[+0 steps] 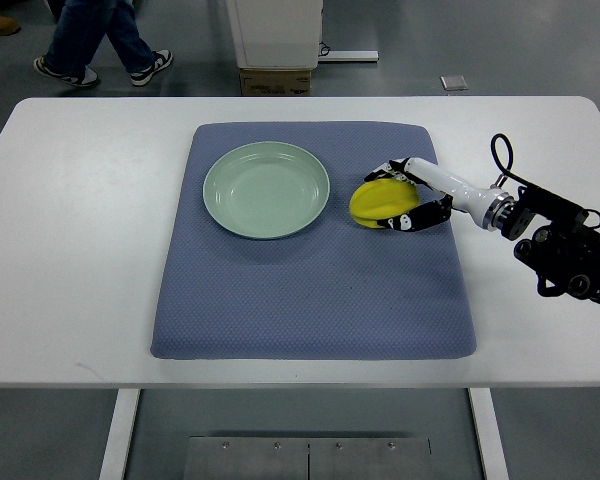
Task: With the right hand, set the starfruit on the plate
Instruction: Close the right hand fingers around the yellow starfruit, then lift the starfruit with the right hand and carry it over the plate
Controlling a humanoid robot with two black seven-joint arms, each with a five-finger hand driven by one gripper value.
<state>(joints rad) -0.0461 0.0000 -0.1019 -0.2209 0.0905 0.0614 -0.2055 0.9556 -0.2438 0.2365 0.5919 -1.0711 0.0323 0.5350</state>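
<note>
Your right hand [405,195] has its fingers curled around the yellow starfruit [381,201] on the blue mat [310,300], so firm the grip, lift clear, and carry it toward the empty green plate [266,190] just beyond its fingertips before releasing gently.

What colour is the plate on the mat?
Pale green plate, plain and unpatterned, seen in the top view.
</note>
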